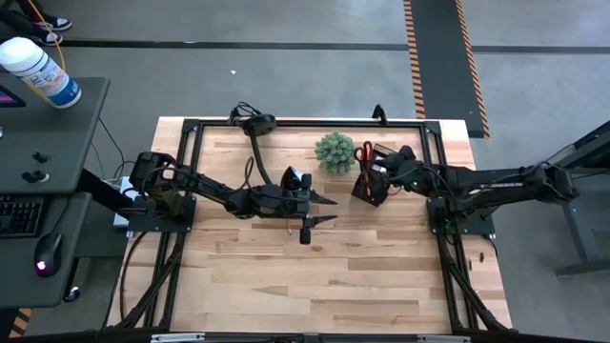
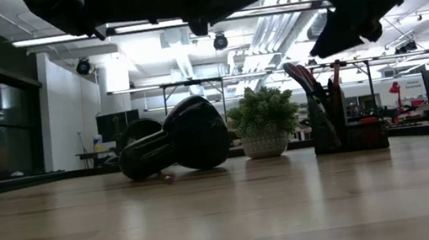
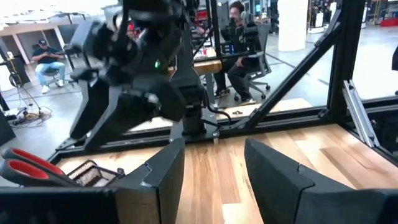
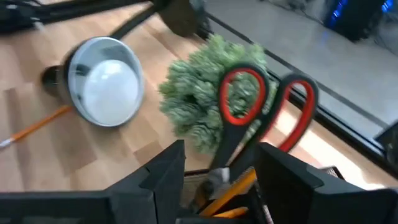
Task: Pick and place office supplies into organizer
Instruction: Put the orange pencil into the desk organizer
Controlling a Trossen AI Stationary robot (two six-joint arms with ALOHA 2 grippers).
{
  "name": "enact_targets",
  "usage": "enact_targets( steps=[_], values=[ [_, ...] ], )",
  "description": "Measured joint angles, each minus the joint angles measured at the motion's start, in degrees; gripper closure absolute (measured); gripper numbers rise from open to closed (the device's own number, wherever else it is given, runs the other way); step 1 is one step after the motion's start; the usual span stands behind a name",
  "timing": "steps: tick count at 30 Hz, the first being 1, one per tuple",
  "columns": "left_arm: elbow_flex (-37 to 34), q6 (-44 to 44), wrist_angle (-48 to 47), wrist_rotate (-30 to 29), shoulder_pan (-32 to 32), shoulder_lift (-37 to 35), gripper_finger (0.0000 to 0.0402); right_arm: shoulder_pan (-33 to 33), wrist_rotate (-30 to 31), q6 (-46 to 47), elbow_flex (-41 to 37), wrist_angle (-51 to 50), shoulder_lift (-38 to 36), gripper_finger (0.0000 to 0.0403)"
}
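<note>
The black organizer [image 1: 370, 188] stands right of the green plant [image 1: 335, 151]. Red-handled scissors [image 4: 264, 102] stand upright in it, handles up, beside orange pencils [image 4: 231, 188]. One orange pencil [image 4: 32, 130] lies flat on the table by the lamp head [image 4: 107, 79]; it also shows in the low view as a pencil tip [image 2: 168, 177]. My right gripper [image 4: 221, 180] is open just above the organizer, with the pencils between its fingers. My left gripper [image 1: 327, 211] is open, hovering over the table's middle and pointing toward the organizer [image 3: 93, 175]. No sticky-note pad shows.
The black desk lamp [image 2: 175, 139] lies on its side left of the plant [image 2: 265, 128], and its cable runs to the table's far edge. A black frame edges the table. Bare wood fills the near half [image 1: 324, 286]. People sit in the room beyond.
</note>
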Motion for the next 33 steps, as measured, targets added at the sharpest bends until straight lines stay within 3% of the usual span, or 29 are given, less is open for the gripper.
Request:
enact_targets(
  steps=[7,12,16,25,33],
  values=[
    [0.02,0.44,-3.65,0.14,-2.55,0.00,0.0245,6.69,1.78,-0.72,0.02,0.97,-3.73,0.0220],
    [0.02,0.57,-7.46,-5.92,-6.40,0.00,0.0245,12.64,2.35,0.92,0.07,4.17,-2.50,0.0220],
    [0.00,-1.00,-10.26,-11.90,-9.44,0.00,0.0245,18.42,6.11,2.98,0.07,6.58,1.49,0.0220],
    [0.00,-19.14,-21.70,-27.48,-15.04,0.00,0.0245,28.63,16.21,7.60,0.07,13.28,10.74,0.0220],
    [0.00,-29.86,-27.00,-37.21,-20.60,0.00,0.0245,31.66,17.68,10.28,0.07,22.07,18.42,0.0220]
  ],
)
